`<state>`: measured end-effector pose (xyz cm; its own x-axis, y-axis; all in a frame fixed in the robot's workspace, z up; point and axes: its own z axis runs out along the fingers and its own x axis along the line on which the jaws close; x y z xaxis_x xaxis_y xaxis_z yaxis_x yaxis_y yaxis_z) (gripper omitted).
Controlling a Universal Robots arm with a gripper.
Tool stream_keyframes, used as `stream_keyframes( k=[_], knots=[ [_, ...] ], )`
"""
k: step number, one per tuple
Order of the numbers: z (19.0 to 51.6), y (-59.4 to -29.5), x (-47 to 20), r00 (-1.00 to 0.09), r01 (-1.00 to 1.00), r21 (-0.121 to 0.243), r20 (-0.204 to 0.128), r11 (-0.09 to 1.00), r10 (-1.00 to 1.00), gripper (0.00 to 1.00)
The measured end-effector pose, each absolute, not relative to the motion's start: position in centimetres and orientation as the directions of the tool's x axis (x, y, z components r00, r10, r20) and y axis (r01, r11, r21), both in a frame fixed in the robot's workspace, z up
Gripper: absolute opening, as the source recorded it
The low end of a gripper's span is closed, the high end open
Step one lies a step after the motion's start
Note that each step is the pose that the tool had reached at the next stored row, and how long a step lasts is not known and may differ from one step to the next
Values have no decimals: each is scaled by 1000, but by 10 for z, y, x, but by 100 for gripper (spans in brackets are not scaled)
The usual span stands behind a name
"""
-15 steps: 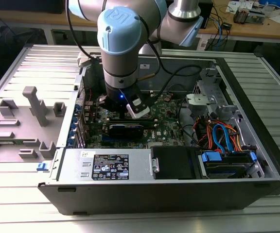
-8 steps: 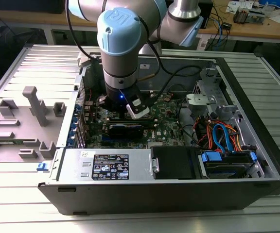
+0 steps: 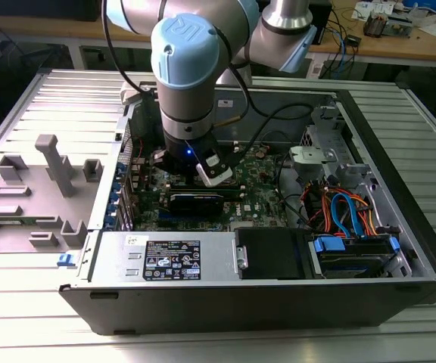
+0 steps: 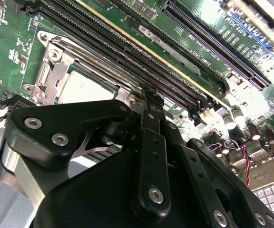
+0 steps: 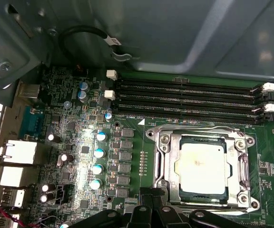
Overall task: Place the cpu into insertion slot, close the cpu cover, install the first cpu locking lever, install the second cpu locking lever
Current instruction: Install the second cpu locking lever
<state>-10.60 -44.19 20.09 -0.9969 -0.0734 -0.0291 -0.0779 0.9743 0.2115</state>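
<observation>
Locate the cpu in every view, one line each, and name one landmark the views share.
Exterior view: hidden under the arm's wrist, so it cannot be picked out.
First wrist view: the cpu sits in its silver socket frame.
Second wrist view: cpu just beyond the black gripper.
Shared landmark: the long black memory slots beside the socket.

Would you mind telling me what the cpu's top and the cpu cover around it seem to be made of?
The cpu top looks like matte, pale silver-grey metal, flat and evenly dull. The cpu cover looks like thin stamped steel, judging by its bright glints and pressed edges.
</observation>
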Motion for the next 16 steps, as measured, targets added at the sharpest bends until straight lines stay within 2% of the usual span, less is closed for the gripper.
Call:
stream_keyframes(
  k=[8,16],
  knots=[
    [201,-443,-106,-997,-78,208,-29,975,-74,11],
    [216,-443,-106,-997,-78,207,-29,975,-74,11]
  ],
)
